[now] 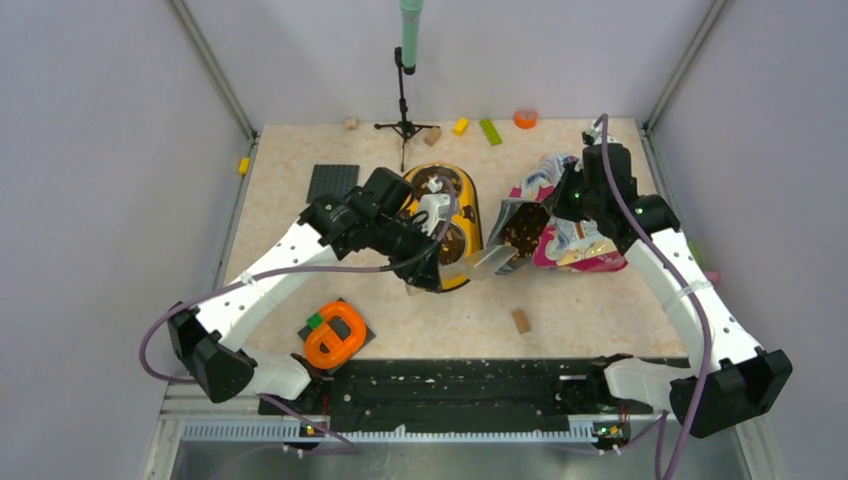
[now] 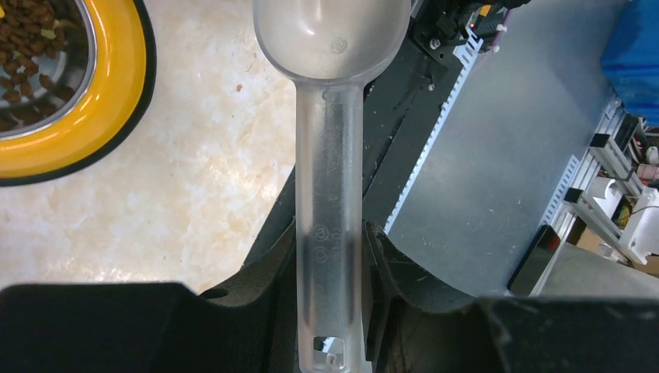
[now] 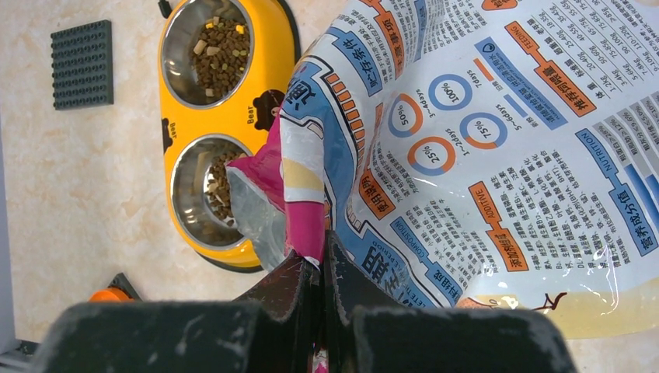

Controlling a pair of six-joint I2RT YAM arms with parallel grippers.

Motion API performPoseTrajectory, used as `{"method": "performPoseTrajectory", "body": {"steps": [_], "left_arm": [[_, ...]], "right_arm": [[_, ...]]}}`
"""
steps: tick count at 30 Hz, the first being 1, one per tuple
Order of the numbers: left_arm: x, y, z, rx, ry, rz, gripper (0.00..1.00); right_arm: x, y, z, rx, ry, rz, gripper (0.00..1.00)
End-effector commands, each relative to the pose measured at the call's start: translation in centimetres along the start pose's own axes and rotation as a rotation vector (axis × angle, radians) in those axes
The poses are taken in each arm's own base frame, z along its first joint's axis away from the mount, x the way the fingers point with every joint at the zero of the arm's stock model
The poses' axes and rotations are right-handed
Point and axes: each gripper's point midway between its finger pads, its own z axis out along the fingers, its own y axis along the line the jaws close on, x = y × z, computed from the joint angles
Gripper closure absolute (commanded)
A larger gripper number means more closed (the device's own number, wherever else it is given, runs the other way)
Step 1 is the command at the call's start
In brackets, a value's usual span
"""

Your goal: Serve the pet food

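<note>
My left gripper (image 2: 330, 233) is shut on the handle of a clear plastic scoop (image 2: 330, 35), whose bowl shows nothing in it. From above, the scoop (image 1: 490, 262) points from the left gripper (image 1: 432, 272) toward the open mouth of the pink pet food bag (image 1: 565, 240), where brown kibble (image 1: 522, 232) shows. My right gripper (image 3: 322, 256) is shut on the bag's pink edge (image 3: 307, 217) and holds the mouth up. The yellow double bowl (image 1: 470, 215) sits left of the bag, with pet food in both steel cups (image 3: 221, 54) (image 3: 220, 183).
An orange ring (image 1: 336, 335) lies on a dark plate near the left arm's base. A dark grey baseplate (image 1: 332, 182) sits left of the bowl. A tan block (image 1: 520, 320) lies in front. A microphone stand (image 1: 405, 100) and small coloured blocks (image 1: 490, 131) line the back.
</note>
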Motion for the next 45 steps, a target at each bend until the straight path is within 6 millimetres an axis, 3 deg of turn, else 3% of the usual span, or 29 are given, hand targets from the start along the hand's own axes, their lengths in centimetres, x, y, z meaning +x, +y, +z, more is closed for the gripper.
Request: {"method": "performPoseTrajectory", "body": {"steps": [1,5,14,21,26,30,33,41,45], "left_arm": [[-2.7,-0.7,1.4,0.047,-0.023,0.03,1.0],[-4.5,0.0,2.9,0.027,-0.048,0.015,1.0],[-8.9,5.2,7.7,-0.155,-0.025,-0.089,1.0],[-7.6,7.2,10.8,-0.225,0.17,-0.175,1.0],[-7.9,5.9,11.0,-0.21,0.16,-0.35,1.0],[-7.2,5.5,11.6,-0.241,0.248,-0.404,1.0],[-7.5,6.5,14.1,-0.231,0.256,-0.44,1.0],[-8.0,11.9,19.3,-0.39,0.23,-0.465,1.0],[-10.0,14.2,23.3,-0.405,0.12,-0.497,1.0]], "right_arm": [[-5.5,3.5,-2.7,-0.122,-0.175,0.012,1.0],[-5.4,3.4,-2.6,-0.117,-0.17,0.019,1.0],[-5.1,3.4,-2.3,-0.124,-0.164,0.036,1.0],[-5.0,3.6,-1.8,-0.128,-0.158,0.034,1.0],[-5.0,3.4,-1.3,-0.119,-0.158,0.043,1.0],[-4.6,3.9,-0.5,-0.141,-0.139,0.054,1.0],[-4.0,3.7,0.4,-0.138,-0.13,0.067,1.0],[-2.1,4.3,2.2,-0.191,-0.068,0.078,1.0],[-1.5,4.8,2.6,-0.221,-0.041,0.072,1.0]]}}
